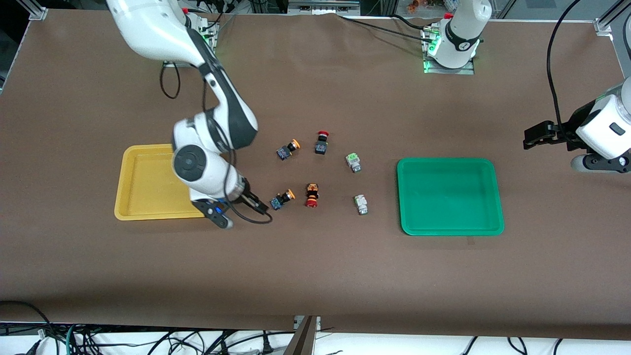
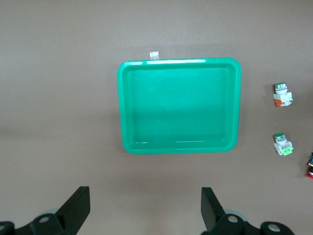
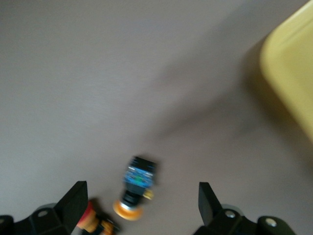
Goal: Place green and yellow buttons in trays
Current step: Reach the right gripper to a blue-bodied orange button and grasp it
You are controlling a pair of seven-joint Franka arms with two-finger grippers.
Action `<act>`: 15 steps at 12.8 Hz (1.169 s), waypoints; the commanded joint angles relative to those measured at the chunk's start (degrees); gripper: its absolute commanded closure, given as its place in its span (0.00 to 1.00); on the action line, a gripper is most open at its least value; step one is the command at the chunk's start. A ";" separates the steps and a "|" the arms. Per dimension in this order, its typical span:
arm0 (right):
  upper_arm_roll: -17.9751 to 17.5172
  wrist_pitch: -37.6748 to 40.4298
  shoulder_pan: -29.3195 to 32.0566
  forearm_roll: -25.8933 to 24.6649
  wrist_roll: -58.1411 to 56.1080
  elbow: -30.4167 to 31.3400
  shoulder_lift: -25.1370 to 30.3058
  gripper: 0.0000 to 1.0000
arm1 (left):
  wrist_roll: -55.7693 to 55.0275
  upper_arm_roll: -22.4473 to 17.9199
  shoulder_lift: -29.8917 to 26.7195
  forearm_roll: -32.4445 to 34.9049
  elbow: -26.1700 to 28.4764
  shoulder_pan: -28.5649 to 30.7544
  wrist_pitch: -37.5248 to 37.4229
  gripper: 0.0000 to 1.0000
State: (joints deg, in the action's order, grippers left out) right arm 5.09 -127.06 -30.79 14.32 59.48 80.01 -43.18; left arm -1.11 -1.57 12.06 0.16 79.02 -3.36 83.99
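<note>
Robotics laboratory: two white Franka arms (image 1: pixel 217 98) bolted to a brown-covered table (image 1: pixel 315 276), aluminium framing (image 1: pixel 34 10) at its corners, loose cabling (image 1: pixel 148 342) along the edge nearest the front camera.

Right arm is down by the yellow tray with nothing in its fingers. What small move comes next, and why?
Probably ease the open right gripper down around the nearer yellow button and close. That button lies on the table below the spread fingers, beside the yellow tray. The left gripper waits open beside the green tray.

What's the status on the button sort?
Right gripper open, low beside nearer yellow button. Left gripper open, waiting. Green tray, yellow tray empty. Nothing blocking.
</note>
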 commanded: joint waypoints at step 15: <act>0.61 16.71 2.93 1.59 -12.59 -2.40 -0.34 1.00 | -0.38 -0.37 1.12 -2.43 -1.15 0.11 -0.76 0.00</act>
State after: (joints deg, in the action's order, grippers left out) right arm 4.51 -118.42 -30.39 15.78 54.44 76.65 -48.03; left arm -1.11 -1.58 12.40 -0.17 79.02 -3.35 83.99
